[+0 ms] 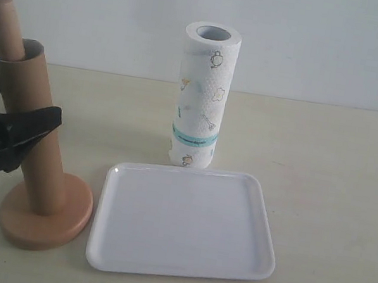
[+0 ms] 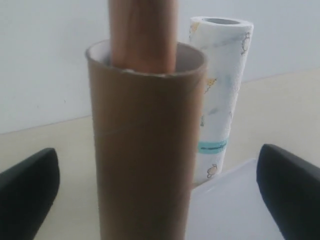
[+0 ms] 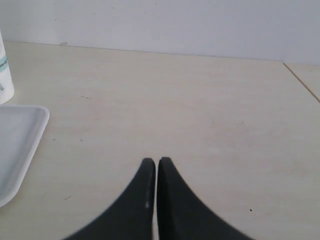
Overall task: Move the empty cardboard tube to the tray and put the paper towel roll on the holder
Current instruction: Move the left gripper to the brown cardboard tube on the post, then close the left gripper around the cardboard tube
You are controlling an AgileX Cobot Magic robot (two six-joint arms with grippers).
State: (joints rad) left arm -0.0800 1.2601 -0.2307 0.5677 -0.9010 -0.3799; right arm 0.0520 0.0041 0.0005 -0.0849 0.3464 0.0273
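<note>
Beige table point(image 1: 343, 157) surface carried every item we recorded. We found the tray point(image 1: 187, 223), white and rectangular, lying flat at the near middle of the exterior view with nothing on it. We noted the roll point(image 1: 203, 97) standing upright on the table just behind the tray's far edge, teal band near its lower end and hollow core facing up.

We located the holder point(image 1: 45, 223) to the left of the tray, its round base close to the tray's left rim but apart from it. We saw the tube point(image 1: 30, 82) sleeved over the holder's pole, lower end down at the base, with the rounded pole tip standing out above the tube's top rim.

We recorded the left gripper point(image 2: 160, 195) with its jaws wide apart, straddling the tube at about mid-height. In the left wrist view, each black finger point(image 2: 27, 192) stood clear of the cardboard, with a visible gap on either side.

We recorded the right gripper point(image 3: 157, 172) over bare table to the right of the tray, jaws pressed together and holding nothing.
</note>
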